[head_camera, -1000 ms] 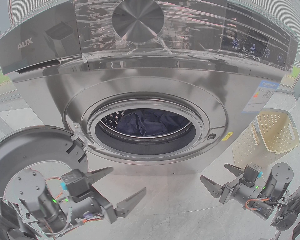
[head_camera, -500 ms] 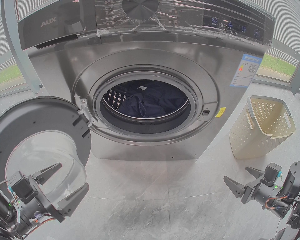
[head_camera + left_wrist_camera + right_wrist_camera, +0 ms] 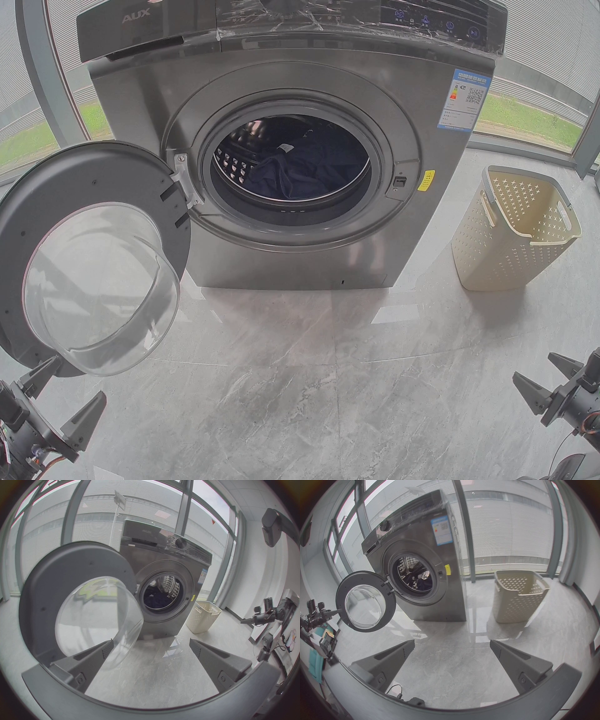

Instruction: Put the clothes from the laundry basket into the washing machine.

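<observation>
Grey floor (image 3: pixel 337 387) bears one washing machine (image 3: pixel 287 265), one laundry basket (image 3: pixel 494 256).

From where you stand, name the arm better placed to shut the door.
Left, likely. The left tool hangs open close to the open door; the right tool is far across the floor, nearer the basket.

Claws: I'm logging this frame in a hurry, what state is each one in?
Left claw: open, holding nothing.
Right claw: open, holding nothing.
</observation>
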